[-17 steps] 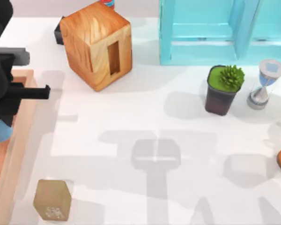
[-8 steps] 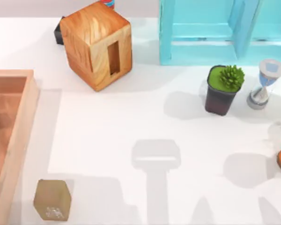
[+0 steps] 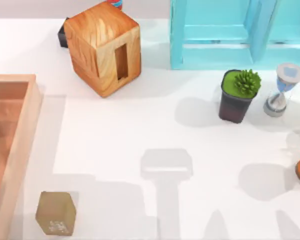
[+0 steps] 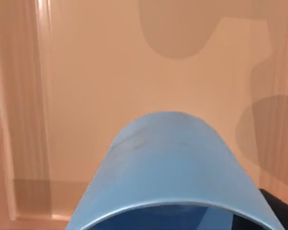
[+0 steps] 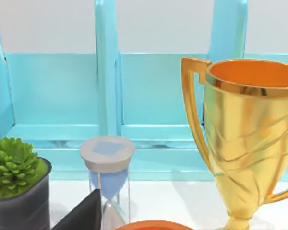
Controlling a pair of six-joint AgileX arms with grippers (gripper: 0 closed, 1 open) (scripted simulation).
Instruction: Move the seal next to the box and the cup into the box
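Left claw's grip can't be told; blue cup [image 4: 170, 167] sits close under the left wrist camera above the wooden box [image 3: 21, 130] floor, so an off-centre release could tip it. Seal [image 3: 55, 213] rests on the table [image 3: 140, 130] just beside the box wall; a low retreat might knock it. Right arm parked by the gold trophy [image 5: 247, 139], claw state untold.

A rendered tabletop scene: plain white table [image 3: 140, 140] strewn with unrelated props, no room visible.
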